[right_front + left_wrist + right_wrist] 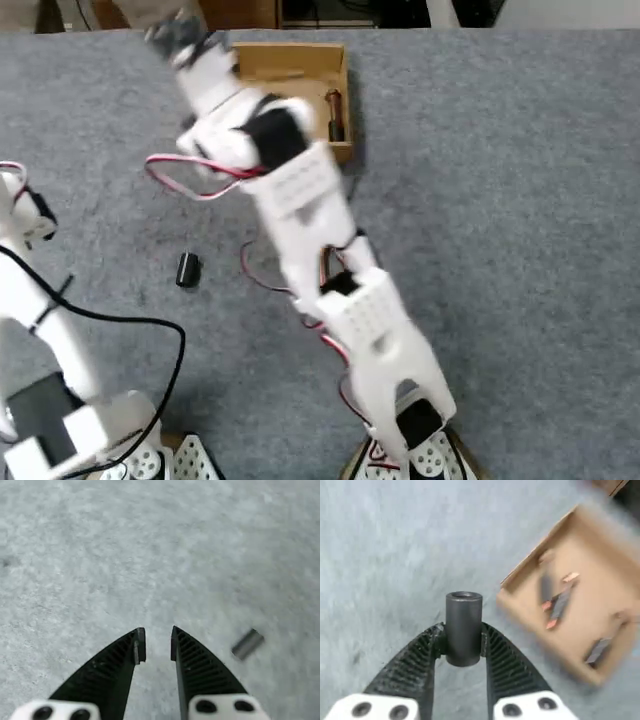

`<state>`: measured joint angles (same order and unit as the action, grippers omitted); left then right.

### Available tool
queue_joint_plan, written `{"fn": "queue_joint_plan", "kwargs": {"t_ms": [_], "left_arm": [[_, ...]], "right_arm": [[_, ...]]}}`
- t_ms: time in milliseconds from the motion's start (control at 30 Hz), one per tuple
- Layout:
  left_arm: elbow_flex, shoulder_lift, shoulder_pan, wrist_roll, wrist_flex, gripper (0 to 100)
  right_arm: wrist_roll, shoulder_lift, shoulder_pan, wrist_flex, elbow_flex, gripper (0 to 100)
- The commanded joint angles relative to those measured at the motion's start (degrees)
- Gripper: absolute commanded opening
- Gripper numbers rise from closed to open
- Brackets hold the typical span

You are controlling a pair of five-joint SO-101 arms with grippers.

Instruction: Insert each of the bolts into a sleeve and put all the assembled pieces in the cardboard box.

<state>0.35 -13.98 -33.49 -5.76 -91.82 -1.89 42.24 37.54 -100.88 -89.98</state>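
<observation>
Gripping an upright sleeve (463, 625) by its lower end, the right tool (462, 635) hangs beside the cardboard box (535, 612). Likely hazards are a slip, or boxing it seemingly boltless (left tool (157, 644), parted and empty, hovers near a second sleeve (247, 643) on the desk (100, 555)).

left claw (157, 644) parted, sleeve (247, 643) on grey mat (125, 555)

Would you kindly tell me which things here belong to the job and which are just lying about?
Job: held sleeve in the right gripper; loose sleeve lying by itself; cardboard box; assembled pieces inside it; open left gripper.
Lying about: grey mat; cables on the arms.
</observation>
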Motion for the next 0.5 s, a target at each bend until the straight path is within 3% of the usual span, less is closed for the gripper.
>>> {"fn": "queue_joint_plan", "kwargs": {"t_ms": [0,200,467], "left_arm": [[-0.8,-5.7,4.4,4.7,-4.0,10],[0.5,-11.2,18.0,8.7,-8.6,14],[0.4,-11.7,42.5,17.2,-7.6,15]], "right_arm": [[-1.3,-19.1,-5.7,-1.7,7.9,0.1],[-1.3,-45.6,-15.0,-1.6,36.4,0.1],[0.8,-70.1,-30.5,-0.3,64.4,0.2]]}}
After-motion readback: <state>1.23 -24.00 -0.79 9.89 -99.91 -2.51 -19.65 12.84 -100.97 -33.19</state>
